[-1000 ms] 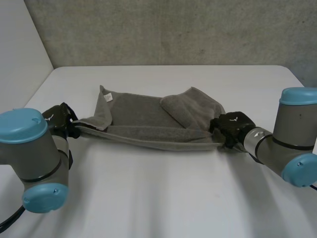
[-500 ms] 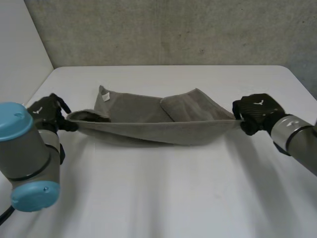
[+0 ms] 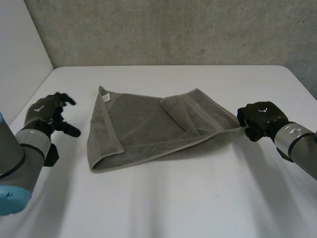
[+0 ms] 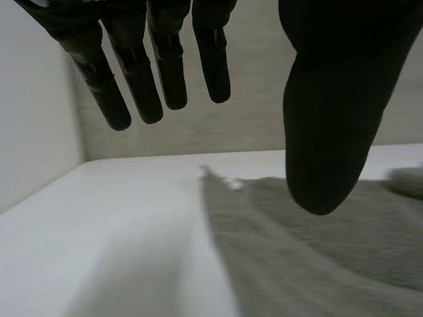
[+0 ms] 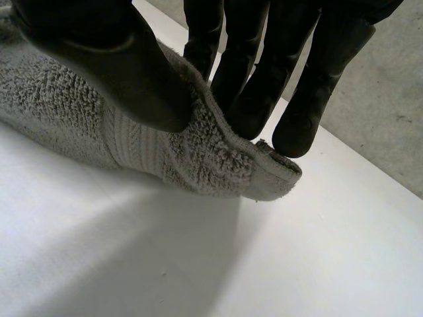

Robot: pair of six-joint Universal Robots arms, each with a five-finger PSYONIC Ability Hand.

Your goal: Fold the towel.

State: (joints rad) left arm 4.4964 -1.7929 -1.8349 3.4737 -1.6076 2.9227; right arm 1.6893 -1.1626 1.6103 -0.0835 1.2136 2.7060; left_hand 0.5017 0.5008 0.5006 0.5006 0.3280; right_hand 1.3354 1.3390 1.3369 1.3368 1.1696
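Near the table's (image 3: 173, 203) left edge the left hand (image 3: 48, 112) hovers well above the white surface, its fingers straight and spread and the thumb held wide of them, with nothing in between (from its own wrist the towel's nearest edge lies flat on the table out beyond the fingertips, apart from the hand). The grey towel (image 3: 148, 130) takes up the middle of the table, doubled over on itself so that its near-left end forms a rounded fold resting on the surface; a small white tag (image 3: 105, 97) sits by its far-left corner, and a loose flap lies turned over on its right half. Its right corner is raised off the table and drawn toward the right edge, where the right hand (image 3: 261, 120) pinches it: the thumb presses on one face of the cloth and the fingers on the other, the hemmed tip poking out past them.
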